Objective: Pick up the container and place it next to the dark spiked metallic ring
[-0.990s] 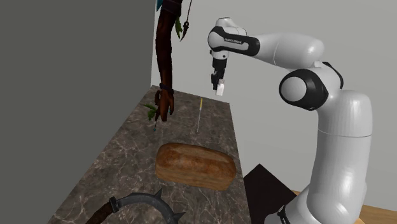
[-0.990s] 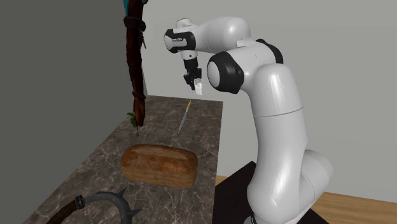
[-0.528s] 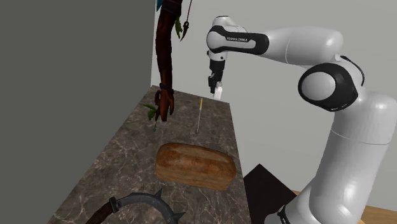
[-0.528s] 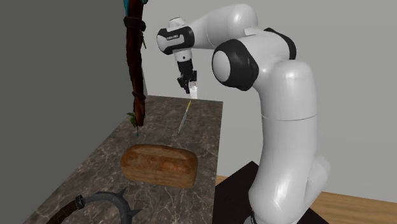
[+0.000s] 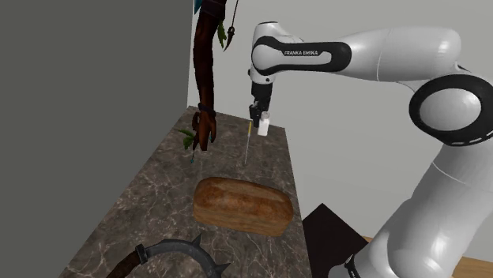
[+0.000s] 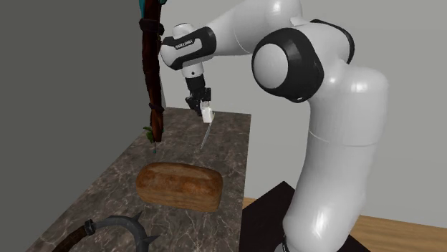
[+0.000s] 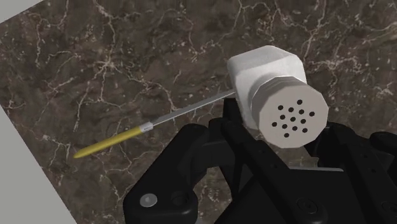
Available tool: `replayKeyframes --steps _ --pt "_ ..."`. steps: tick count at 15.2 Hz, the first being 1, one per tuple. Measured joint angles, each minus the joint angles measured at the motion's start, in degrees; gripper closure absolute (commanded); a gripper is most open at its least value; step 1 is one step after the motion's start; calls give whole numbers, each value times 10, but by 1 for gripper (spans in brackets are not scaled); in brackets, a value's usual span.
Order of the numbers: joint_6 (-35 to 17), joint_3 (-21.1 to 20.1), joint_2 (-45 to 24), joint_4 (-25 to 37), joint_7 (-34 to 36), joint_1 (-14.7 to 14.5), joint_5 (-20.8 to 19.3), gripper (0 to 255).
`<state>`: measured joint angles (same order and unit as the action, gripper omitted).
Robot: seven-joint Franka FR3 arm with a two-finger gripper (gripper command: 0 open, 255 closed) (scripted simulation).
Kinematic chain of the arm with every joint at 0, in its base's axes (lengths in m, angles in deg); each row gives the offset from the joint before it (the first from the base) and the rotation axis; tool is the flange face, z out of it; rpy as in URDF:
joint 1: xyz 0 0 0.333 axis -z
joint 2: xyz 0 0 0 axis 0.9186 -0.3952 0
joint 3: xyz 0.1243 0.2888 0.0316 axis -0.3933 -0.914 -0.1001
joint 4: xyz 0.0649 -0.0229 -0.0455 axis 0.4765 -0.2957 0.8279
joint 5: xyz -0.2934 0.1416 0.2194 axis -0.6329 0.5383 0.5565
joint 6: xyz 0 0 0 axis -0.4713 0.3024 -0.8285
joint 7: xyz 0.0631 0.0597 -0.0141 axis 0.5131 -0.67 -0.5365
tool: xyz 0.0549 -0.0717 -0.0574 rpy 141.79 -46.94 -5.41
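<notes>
The container is a small white shaker [image 7: 270, 79] with a perforated grey cap, and my gripper [image 7: 278, 121] is shut on it. In the shoulder view the gripper [image 5: 258, 117] holds the shaker [image 5: 263, 126] in the air above the far end of the dark marble counter [image 5: 158, 197]. The second exterior view shows the same gripper [image 6: 202, 104] and shaker [image 6: 207, 113]. The dark spiked ring [image 5: 180, 254] lies at the counter's near end, partly cut off by the picture edge; it also appears as the spiked ring [image 6: 118, 228].
A brown bread loaf [image 5: 243, 205] lies mid-counter between the gripper and the ring. A thin rod with a yellow tip [image 5: 247, 142] lies just below the shaker. A tall brown twisted stem [image 5: 205, 79] stands by the grey wall. The black stand [image 5: 336, 237] adjoins the counter's edge.
The arm has swung toward the shoulder view's left and sunk a little, carrying the shaker with it above the counter's far end. The grip is unchanged.
</notes>
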<state>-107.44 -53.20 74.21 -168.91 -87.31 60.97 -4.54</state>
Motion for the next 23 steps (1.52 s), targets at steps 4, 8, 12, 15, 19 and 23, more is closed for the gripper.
replayKeyframes --steps 4,8,12,15,19,23 --pt "-13 -21 45 -62 49 -27 3 255" --pt "-16 -43 76 -100 95 -53 10 255" --pt "-24 -70 91 -126 149 -81 19 255" --pt "-29 -90 102 -144 187 -101 27 255" --pt "-32 -117 107 -153 237 -127 38 255" --pt "-32 -144 105 -152 288 -154 48 255"
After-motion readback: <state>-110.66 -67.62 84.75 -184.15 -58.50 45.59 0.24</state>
